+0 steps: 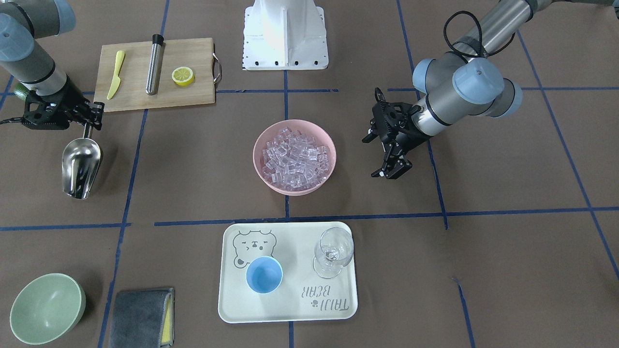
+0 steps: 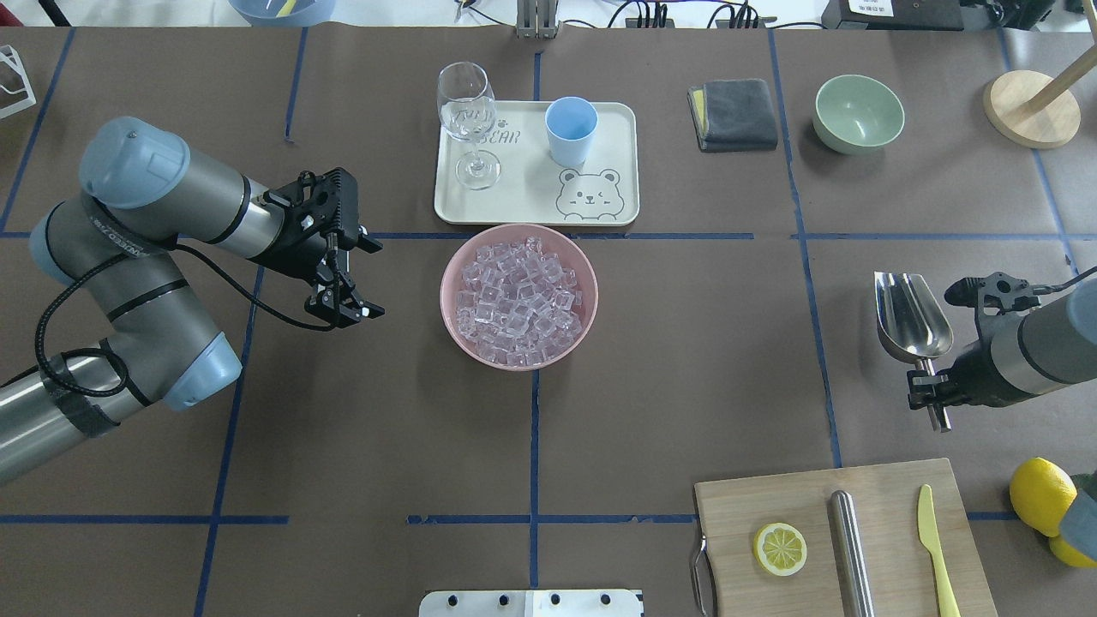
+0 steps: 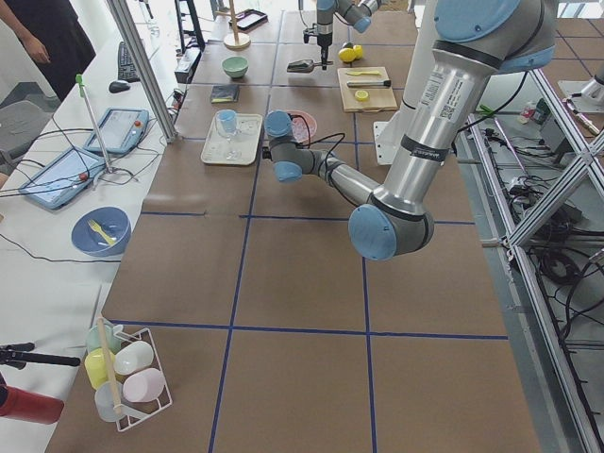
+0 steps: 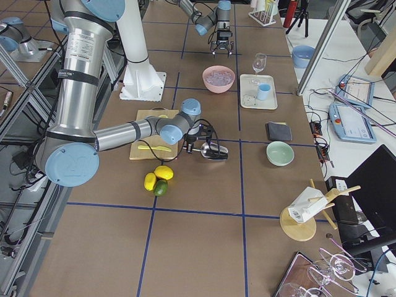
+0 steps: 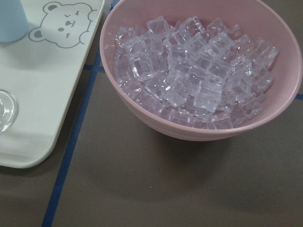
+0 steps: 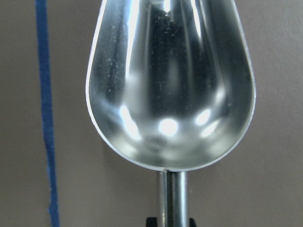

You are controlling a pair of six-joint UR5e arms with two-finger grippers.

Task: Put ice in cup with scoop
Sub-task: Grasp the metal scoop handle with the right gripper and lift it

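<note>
The right gripper [image 1: 88,121] pinches the scoop [image 1: 81,164] by its thin, smooth steel rod at centre left; once loaded, it could twist or slip. Glassy ice cubes [image 1: 297,157] heap in the round pink bowl [image 1: 295,189] mid-frame. The small blue cup [image 1: 264,274], lower centre, looks easy to miss. The left gripper [image 1: 371,157] gapes wide, empty.

Left wrist view: you get only a corner of the cup [image 5: 12,19] at the top edge, and the glass [image 5: 5,111] shows just part of its foot at the left edge. Right wrist view: the scoop [image 6: 170,85] loses its tip at the top edge, and its handle runs off the bottom.
</note>
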